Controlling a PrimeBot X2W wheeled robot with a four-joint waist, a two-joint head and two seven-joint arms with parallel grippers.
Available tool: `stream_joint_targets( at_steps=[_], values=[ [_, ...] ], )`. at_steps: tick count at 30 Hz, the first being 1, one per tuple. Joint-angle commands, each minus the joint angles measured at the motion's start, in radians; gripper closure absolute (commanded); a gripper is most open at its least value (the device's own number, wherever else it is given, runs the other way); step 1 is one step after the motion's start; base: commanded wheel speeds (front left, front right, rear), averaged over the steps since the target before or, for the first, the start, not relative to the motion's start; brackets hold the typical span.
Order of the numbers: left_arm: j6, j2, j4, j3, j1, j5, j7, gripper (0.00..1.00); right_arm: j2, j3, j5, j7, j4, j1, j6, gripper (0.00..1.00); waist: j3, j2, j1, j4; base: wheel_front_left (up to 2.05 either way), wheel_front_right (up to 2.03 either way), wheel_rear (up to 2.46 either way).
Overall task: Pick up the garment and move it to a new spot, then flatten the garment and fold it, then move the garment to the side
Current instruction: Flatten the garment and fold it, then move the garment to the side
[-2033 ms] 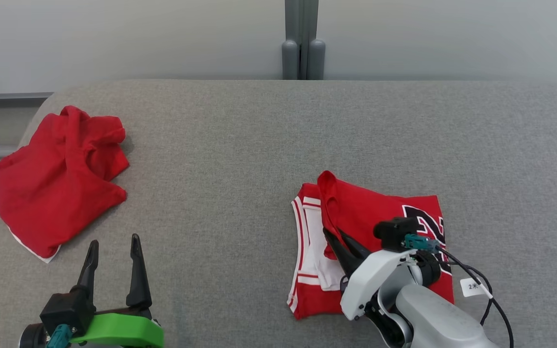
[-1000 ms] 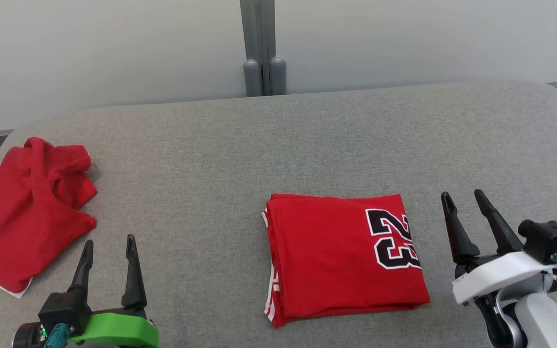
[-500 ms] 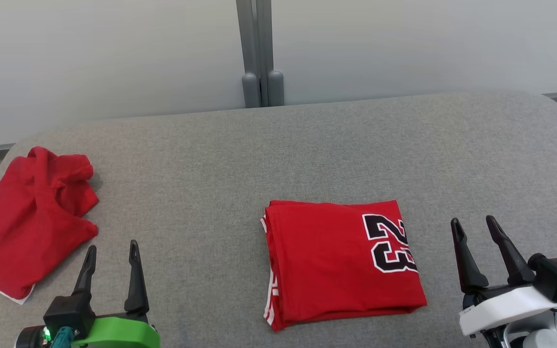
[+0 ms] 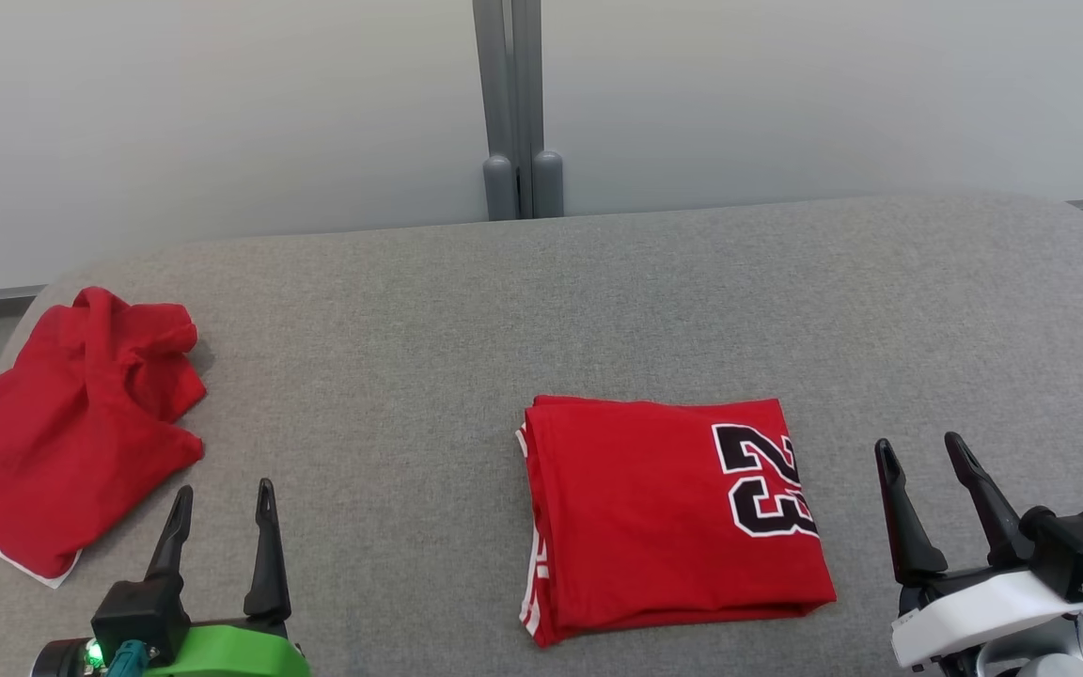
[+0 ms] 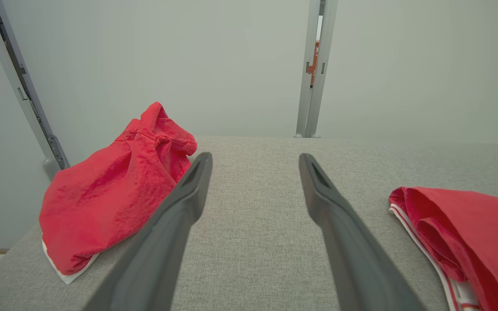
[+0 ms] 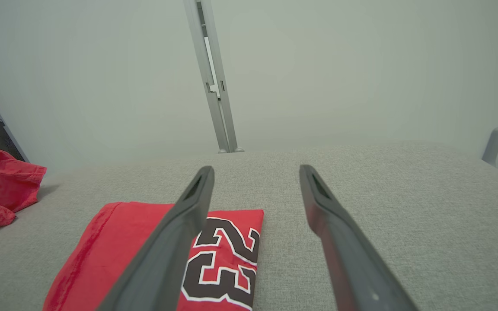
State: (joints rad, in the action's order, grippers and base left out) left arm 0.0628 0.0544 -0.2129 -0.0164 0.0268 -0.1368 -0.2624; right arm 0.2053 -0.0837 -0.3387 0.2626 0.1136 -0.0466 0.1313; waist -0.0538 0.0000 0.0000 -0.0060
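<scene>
Red jersey (image 4: 654, 517), folded, number 23 up, flat on grey fabric surface (image 4: 410, 329). Crumpled red garment (image 4: 71, 423) far left. Left gripper (image 4: 226, 491) and right gripper (image 4: 918, 444) both spread wide, holding nothing.

Bright, even, diffuse light — soft faint shadows, no glare — wrist views bend at edges.

Up front, a broad grey woven-fabric tabletop (image 4: 429, 301) with rounded far corners. Behind it, plain pale grey-white wall panels (image 4: 203, 122), joined at a slim grey metal upright post (image 4: 513, 94). Lit softly and evenly, with faint shadows.
</scene>
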Motion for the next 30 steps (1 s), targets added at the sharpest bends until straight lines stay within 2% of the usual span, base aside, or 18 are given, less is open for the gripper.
stream_joint_targets(
  at_steps=[1,30],
  values=[
    [0.008,0.008,0.002,-0.002,0.013,0.000,-0.003,0.00,0.000,0.003,0.010,0.003,0.003,-0.010,-0.001,0.00,0.000,0.0000,0.0000,0.001,0.00,0.00,0.00],
    [0.029,0.010,-0.001,-0.019,0.011,-0.004,-0.003,0.00,-0.001,-0.012,0.018,0.003,0.040,0.003,-0.001,0.00,-0.001,0.0000,0.0000,0.011,0.00,0.00,0.00]
  ],
)
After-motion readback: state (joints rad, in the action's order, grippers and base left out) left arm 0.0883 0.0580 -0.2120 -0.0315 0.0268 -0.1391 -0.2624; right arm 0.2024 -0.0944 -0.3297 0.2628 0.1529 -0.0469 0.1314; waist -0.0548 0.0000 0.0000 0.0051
